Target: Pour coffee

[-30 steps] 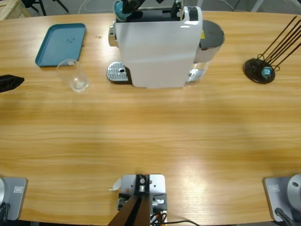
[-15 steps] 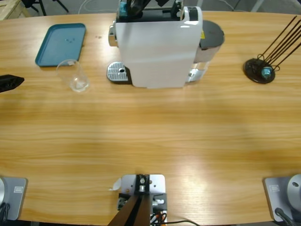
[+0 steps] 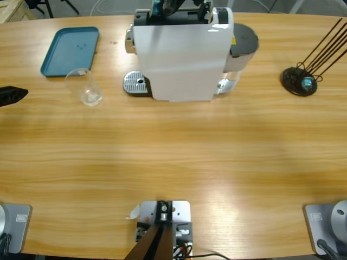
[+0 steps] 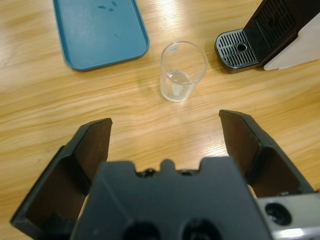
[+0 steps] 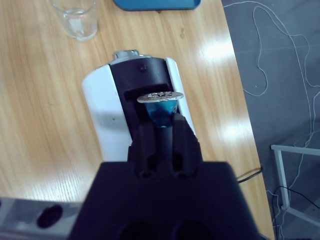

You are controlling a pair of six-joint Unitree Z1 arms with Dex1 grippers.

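A white coffee machine (image 3: 181,57) stands at the table's far middle, its drip grate (image 3: 135,83) on the left side. My right gripper (image 5: 161,126) is shut on a blue capsule (image 5: 161,111) with a foil lid, held just above the black slot (image 5: 145,80) on the machine's top. From the high camera that gripper (image 3: 167,5) and the capsule (image 3: 157,6) show at the machine's top edge. An empty clear glass (image 4: 182,71) stands upright ahead of my left gripper (image 4: 165,122), which is open and apart from it. The left gripper (image 3: 11,95) sits at the table's left edge.
A teal tray (image 3: 70,50) lies behind the glass (image 3: 84,86) at the back left. A black capsule stand (image 3: 299,80) with thin rods sits at the right. The machine's grey water tank (image 3: 243,40) is on its right side.
My right gripper has carried the blue capsule to the right along the machine's top. The left gripper and the glass have stayed put.
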